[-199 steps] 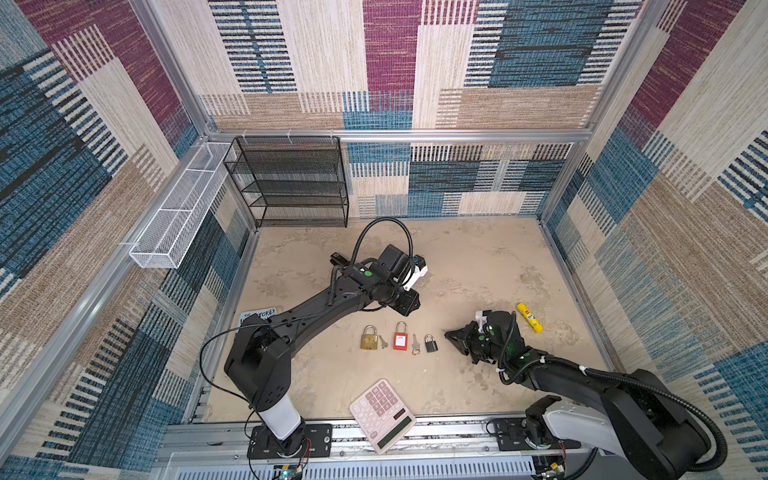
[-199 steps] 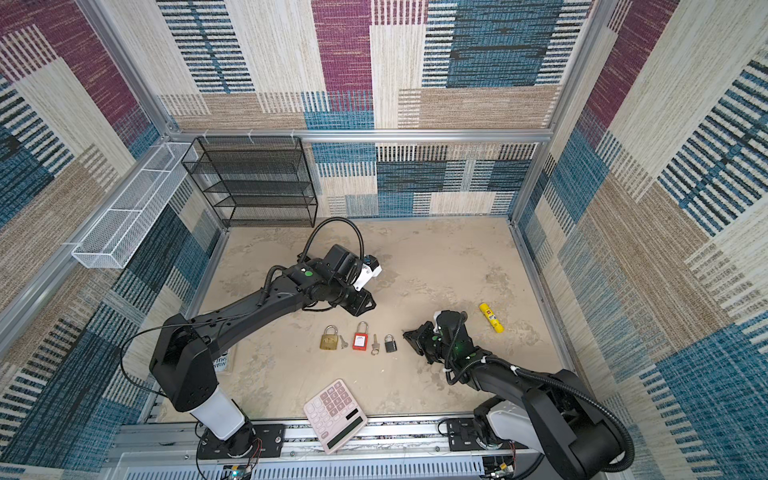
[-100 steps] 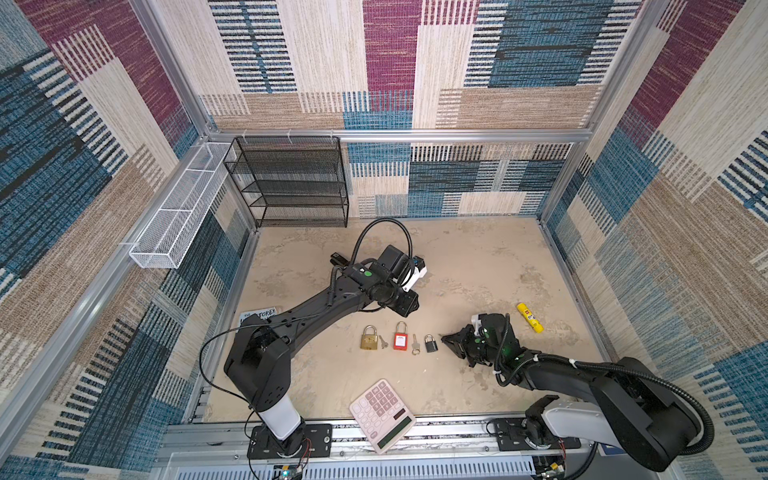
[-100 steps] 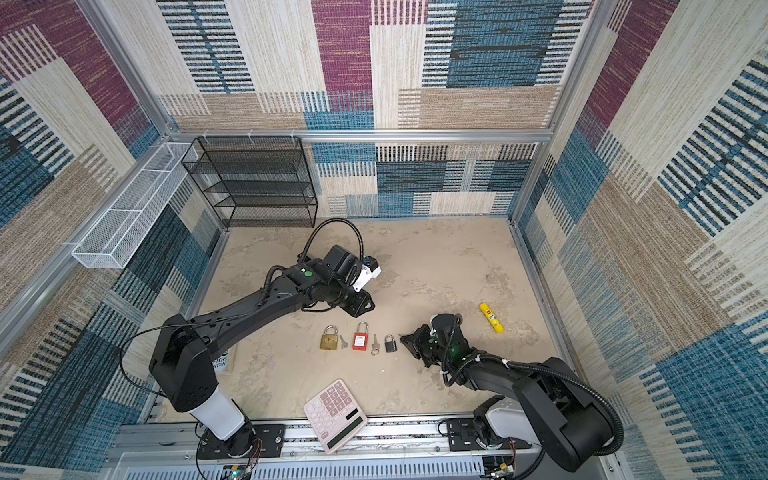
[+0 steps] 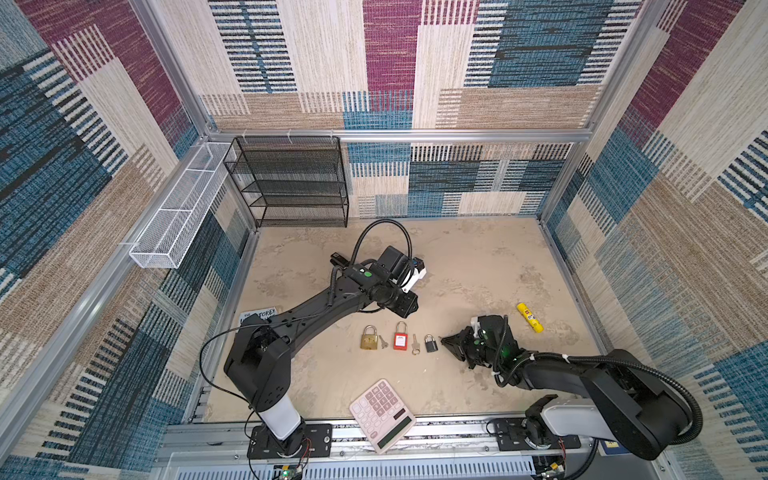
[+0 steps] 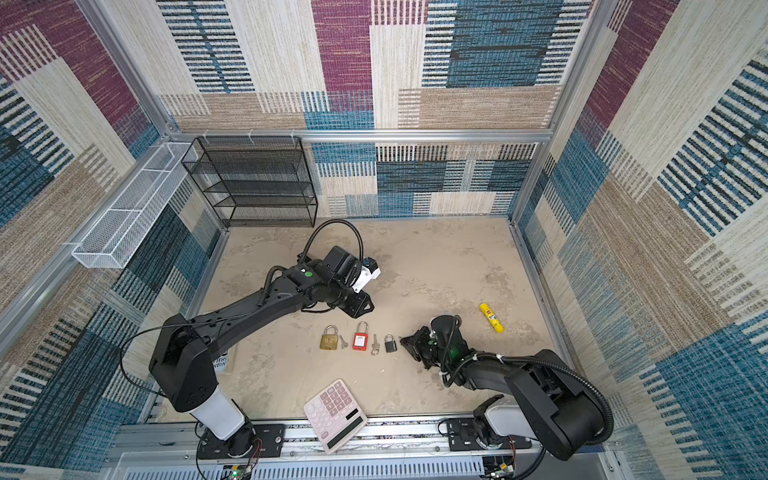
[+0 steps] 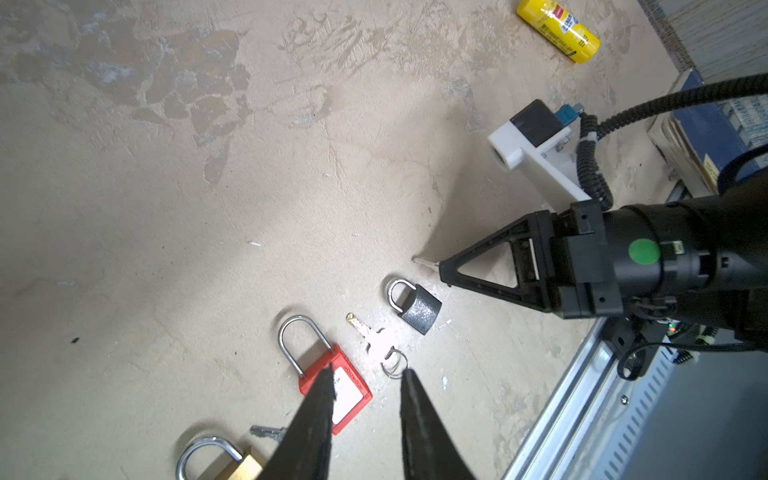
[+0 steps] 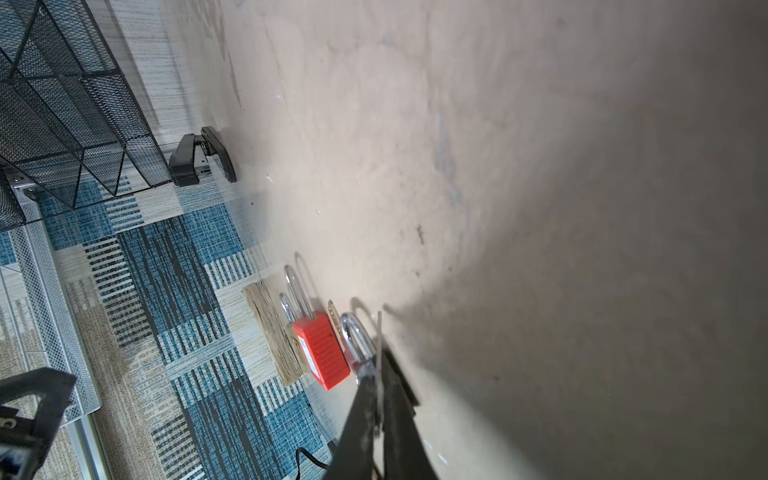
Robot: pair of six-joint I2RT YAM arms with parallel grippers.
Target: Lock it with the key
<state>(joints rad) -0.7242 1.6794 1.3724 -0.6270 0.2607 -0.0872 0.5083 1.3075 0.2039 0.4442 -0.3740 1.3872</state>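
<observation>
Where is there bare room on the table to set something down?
Bare: the wide stretch between the black rack and the yellow tube, and the strip between the padlocks and the calculator. Crowded: beside the padlocks, where the right fingers hold a key.

Robot lab test cell, not a home: alu-profile frame (image 5: 457, 135) boxed in w/ patchwork fabric wall panels (image 5: 390, 45), left arm (image 5: 316, 307) & right arm (image 5: 582, 370) bolted to slotted base rail (image 5: 453, 434), exposed cabling, stained beige tabletop (image 5: 478, 257)

Left pincer (image 7: 369, 370) aloft, ajar; right pincer (image 7: 444, 271) low, tight.
</observation>
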